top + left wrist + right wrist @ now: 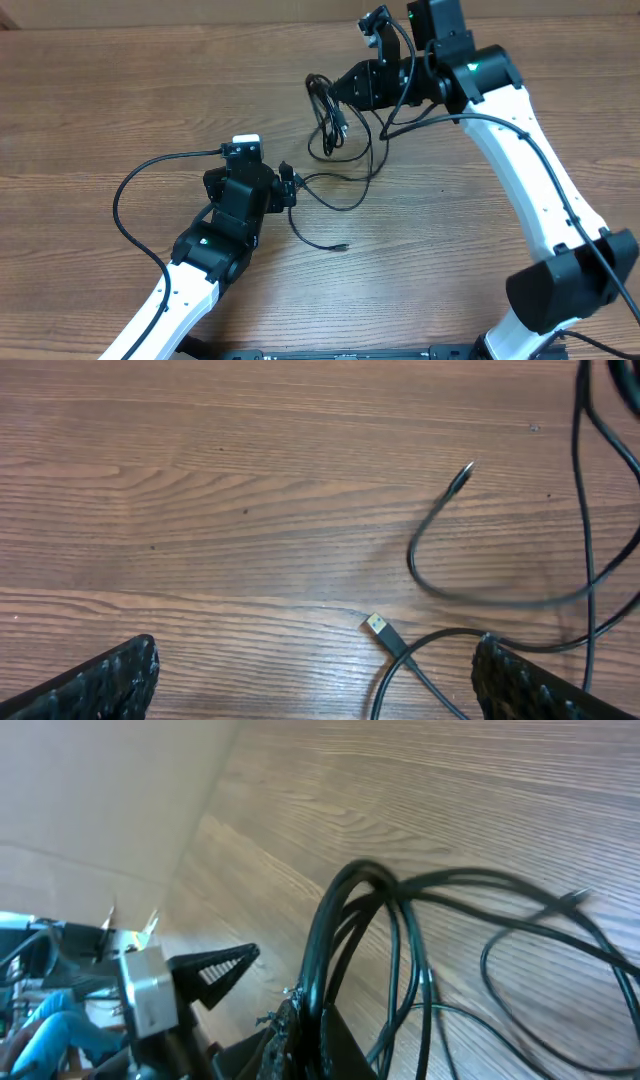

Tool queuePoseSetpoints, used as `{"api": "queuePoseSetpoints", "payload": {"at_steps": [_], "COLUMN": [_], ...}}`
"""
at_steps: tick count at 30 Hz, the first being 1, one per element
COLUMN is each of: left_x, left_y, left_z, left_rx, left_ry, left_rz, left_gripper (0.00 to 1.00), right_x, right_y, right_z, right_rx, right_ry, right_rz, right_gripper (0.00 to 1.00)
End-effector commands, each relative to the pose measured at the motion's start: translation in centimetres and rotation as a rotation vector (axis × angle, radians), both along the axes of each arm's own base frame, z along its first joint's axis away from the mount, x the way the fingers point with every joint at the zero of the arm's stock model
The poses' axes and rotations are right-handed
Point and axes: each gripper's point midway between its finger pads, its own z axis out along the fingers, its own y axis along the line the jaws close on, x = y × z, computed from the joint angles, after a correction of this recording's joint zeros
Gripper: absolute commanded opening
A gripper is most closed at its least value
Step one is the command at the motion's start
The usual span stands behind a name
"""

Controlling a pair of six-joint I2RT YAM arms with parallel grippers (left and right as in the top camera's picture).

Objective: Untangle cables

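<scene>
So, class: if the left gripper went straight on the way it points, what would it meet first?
Probably the bare table top ahead of the left gripper; height unclear.

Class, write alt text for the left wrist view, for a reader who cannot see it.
Thin black cables lie loose on a wooden table, one ending in a gold-tipped plug between the wide-open, empty jaws of the left gripper. Another plug end curls farther off.

readable text: none | labels, brands, numbers, signs: none legible on arms, cables or surface
</scene>
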Motion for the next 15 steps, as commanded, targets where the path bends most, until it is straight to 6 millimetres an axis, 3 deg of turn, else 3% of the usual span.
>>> {"api": "queuePoseSetpoints", "payload": {"at_steps": [1,15], "left_x": [0.24,0.29], "left_y": [0.35,0.31], "left_z": [0.23,0.29], "left_rx": [0.023,0.02], "left_ry": [-0.008,-0.011], "left_rz": [0.009,0.009], "left_gripper": [1.0,1.0], "right_x": [0.08,0.7], "right_y": [-0.22,-0.75], "right_z": [0.78,0.25], "right_rx": [0.021,-0.018], "right_ry": [-0.024,-0.035], "right_rz": [0.022,-0.013], "right_gripper": [0.04,0.04]}}
